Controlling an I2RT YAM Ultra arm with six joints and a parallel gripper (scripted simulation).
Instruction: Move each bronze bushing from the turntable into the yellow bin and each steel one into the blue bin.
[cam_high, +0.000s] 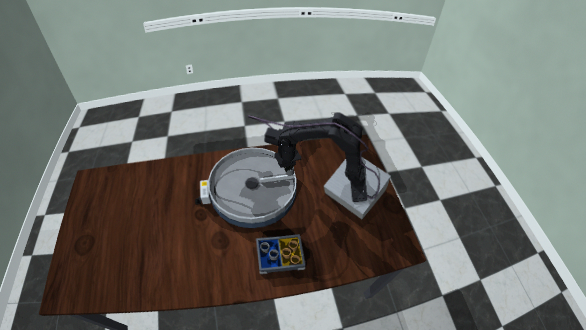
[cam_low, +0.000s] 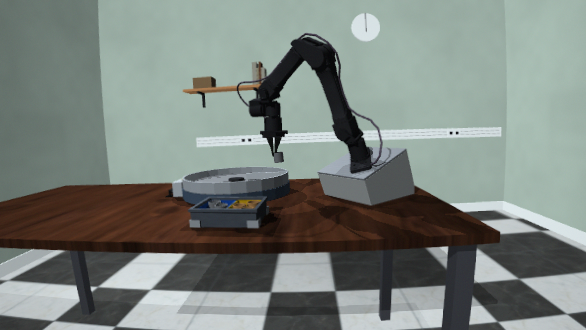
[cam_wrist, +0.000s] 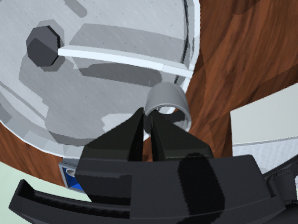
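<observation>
My gripper (cam_low: 276, 151) is shut on a grey steel bushing (cam_low: 278, 157) and holds it well above the right rim of the round grey turntable (cam_high: 252, 186). The bushing shows in the wrist view (cam_wrist: 168, 104) as a grey ring at my fingertips (cam_wrist: 150, 124), over the turntable's edge. The turntable has a dark hub (cam_high: 251, 183) and a white bar across it; I see no other bushing on it. The blue bin (cam_high: 267, 254) holds steel rings and the yellow bin (cam_high: 292, 253) holds bronze rings, side by side in one tray at the table's front.
The arm's grey base block (cam_high: 356, 187) stands right of the turntable. A small white box (cam_high: 204, 189) sits at the turntable's left edge. The tray of bins (cam_low: 228, 211) lies in front of the turntable.
</observation>
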